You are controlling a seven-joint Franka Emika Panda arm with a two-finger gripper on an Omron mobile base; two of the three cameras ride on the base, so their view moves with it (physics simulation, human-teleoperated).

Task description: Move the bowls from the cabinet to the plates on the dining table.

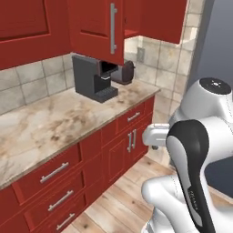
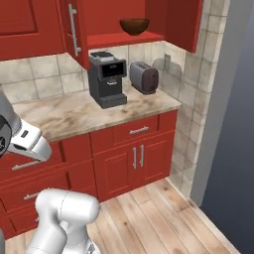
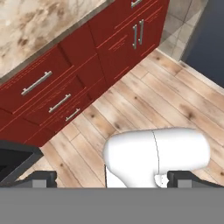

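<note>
Bowl (image 2: 134, 26), dark brown, sits on the red shelf (image 2: 124, 38) inside the open cabinet (image 2: 171, 20), far right, above the toaster (image 2: 144, 77). Coffee machine (image 2: 107, 78) stands just left of the toaster on the marble surface (image 2: 64, 115). End effector (image 3: 109, 178) has its fingers wide apart, gripping nothing, aimed down at the wood floor (image 3: 144, 105) near the red drawer fronts (image 3: 43, 94).
</note>
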